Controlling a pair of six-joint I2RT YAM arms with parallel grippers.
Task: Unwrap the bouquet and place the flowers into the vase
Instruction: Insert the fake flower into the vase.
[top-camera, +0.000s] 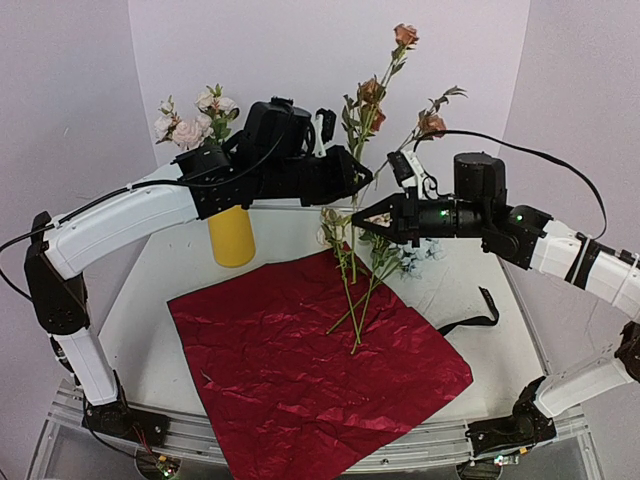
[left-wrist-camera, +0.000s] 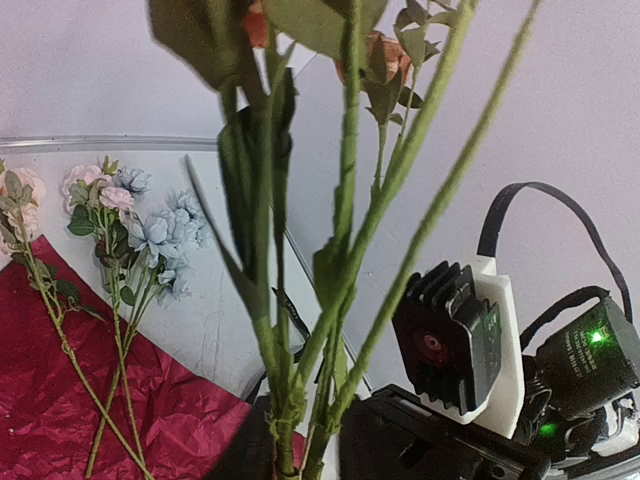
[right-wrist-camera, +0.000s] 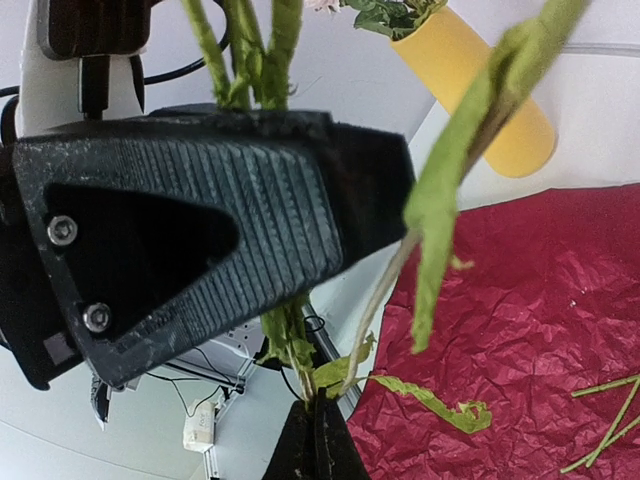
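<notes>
Both grippers hold one bunch of flowers (top-camera: 372, 95) upright over the table; its blooms are rust-coloured. My right gripper (top-camera: 362, 218) (right-wrist-camera: 318, 440) is shut on the lower ends of the stems. Just above it, my left gripper (top-camera: 356, 180) (left-wrist-camera: 295, 452) has its fingers pressed on the same green stems (left-wrist-camera: 345, 250) from both sides. The bouquet is undone: its dark red wrapping paper (top-camera: 310, 365) lies flat. More flowers (top-camera: 355, 290) with pale blue blooms (left-wrist-camera: 160, 235) lie on the paper's far edge. The yellow vase (top-camera: 232, 237) (right-wrist-camera: 485, 95) stands at the back left with white and pink flowers (top-camera: 190, 122) in it.
A black ribbon (top-camera: 478, 318) lies on the table right of the paper. My left arm (top-camera: 130, 215) passes in front of the vase. White walls close off the back and sides. The right wrist camera housing (left-wrist-camera: 455, 340) sits close beside the held stems.
</notes>
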